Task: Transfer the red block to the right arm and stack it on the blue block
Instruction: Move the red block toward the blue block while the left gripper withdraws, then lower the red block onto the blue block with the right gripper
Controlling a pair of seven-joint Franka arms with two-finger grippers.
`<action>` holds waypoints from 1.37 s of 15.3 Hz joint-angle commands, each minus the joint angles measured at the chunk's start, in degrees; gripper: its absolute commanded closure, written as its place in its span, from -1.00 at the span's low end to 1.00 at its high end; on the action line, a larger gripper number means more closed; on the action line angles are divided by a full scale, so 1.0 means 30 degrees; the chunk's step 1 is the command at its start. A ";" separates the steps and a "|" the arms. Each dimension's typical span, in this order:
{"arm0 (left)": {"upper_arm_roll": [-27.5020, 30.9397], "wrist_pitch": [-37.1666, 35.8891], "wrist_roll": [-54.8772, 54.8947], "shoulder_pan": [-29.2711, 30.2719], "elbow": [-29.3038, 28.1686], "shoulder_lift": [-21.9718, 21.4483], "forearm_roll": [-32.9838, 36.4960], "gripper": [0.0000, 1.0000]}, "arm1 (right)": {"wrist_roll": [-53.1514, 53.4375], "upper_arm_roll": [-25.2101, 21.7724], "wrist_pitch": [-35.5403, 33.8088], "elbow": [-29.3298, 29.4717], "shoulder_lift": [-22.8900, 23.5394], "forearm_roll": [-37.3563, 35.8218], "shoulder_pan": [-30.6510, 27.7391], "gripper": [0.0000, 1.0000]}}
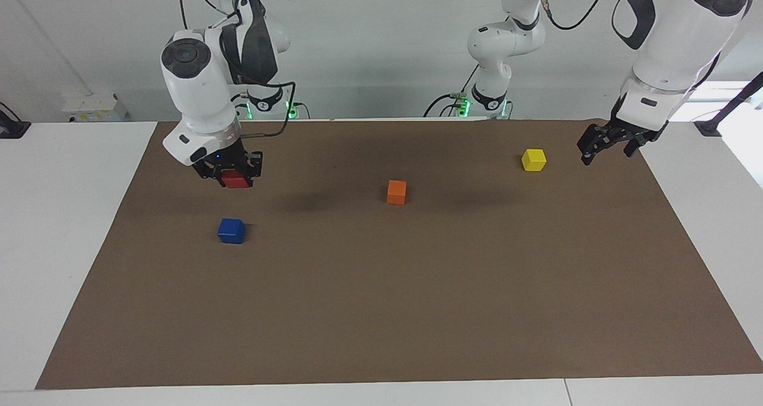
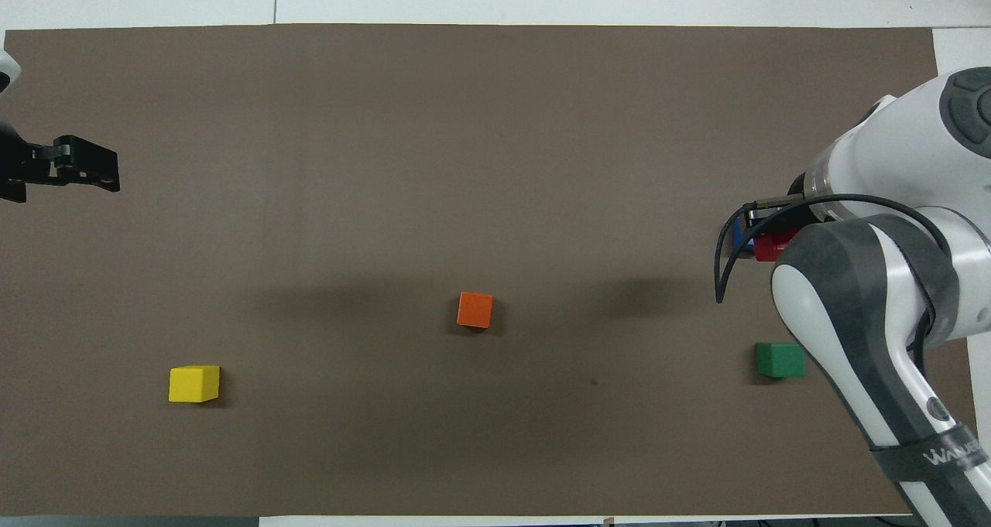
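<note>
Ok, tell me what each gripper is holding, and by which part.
Right gripper holds the small red cube by its sides, above the mat. Left gripper holds nothing.

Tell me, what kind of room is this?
Probably a robotics lab: two white arms at a table with a brown mat, the right gripper holding a red block above a blue block.

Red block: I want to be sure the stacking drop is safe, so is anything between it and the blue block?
Nothing visible. The right gripper holds the red block in the air above the blue block, whose top is bare. The left gripper waits at its own end.
</note>
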 commanded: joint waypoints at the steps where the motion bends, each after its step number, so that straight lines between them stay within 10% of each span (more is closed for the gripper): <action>1: 0.1389 -0.0629 0.0375 -0.1393 0.0894 0.0322 -0.0647 -1.00 | 0.0895 0.0277 0.2470 -0.2057 -0.0113 -0.1206 -0.0743 1.00; 14: 0.1243 -0.0632 0.0316 -0.1247 -0.3466 -0.3365 -0.0705 -1.00 | 0.1218 0.0277 0.9039 -0.4378 0.1468 -0.2849 -0.2062 1.00; 21: 0.1448 -0.0044 0.0111 -0.1453 -0.2651 -0.2841 -0.2956 -1.00 | 0.1542 0.0306 1.0828 -0.4905 0.1967 -0.2820 -0.2121 1.00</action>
